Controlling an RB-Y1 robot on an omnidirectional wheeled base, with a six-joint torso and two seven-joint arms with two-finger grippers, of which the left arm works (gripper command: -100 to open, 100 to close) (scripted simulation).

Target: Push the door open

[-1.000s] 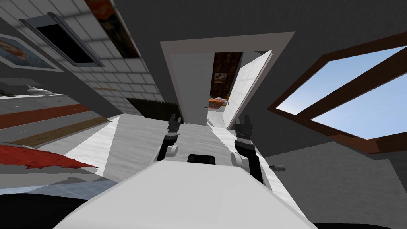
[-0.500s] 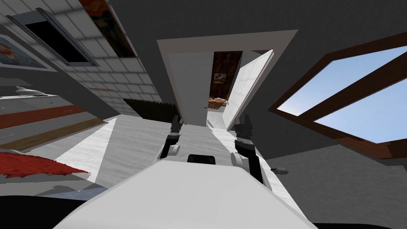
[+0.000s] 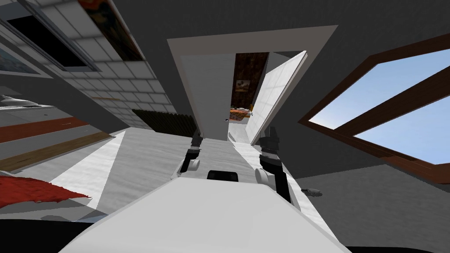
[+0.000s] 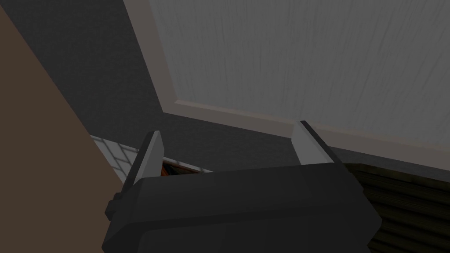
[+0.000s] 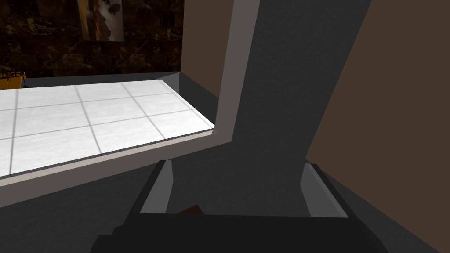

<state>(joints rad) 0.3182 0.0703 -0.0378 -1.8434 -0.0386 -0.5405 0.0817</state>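
Left gripper [image 3: 196, 139] is noted raised still well short of the pale grey, wood-grained door panel [image 3: 206, 96]. Its thin light grey fingers [image 4: 147, 156] are spread wide, with nothing held between them. There is no contact with the panel. Beyond those fingers the panel is bordered by the pale beige door frame [image 4: 163, 70], with the dark grey wall [image 4: 110, 52] to the left of it. A dark slatted radiator [image 3: 165, 122] is set low on that wall, left of the frame. Right gripper [image 3: 269, 135] is held level with the other, further right, near the right jamb. Its fingers [image 5: 318, 189] are likewise parted and empty, and they point at dark grey wall beside the frame. The door is recorded as ajar. It fills the left part of the frame, and a gap is left open to the right of its free edge. Through the gap a dark brown marbled wall [image 3: 250, 70] with a small framed picture [image 3: 243, 84] is seen far off. A white tiled surface [image 5: 88, 118] and some orange clutter [image 3: 239, 115] lie on this side of that wall. A brown-framed window [image 3: 351, 114] showing blue sky is noted on the right, and a red rug [image 3: 30, 191] near left.
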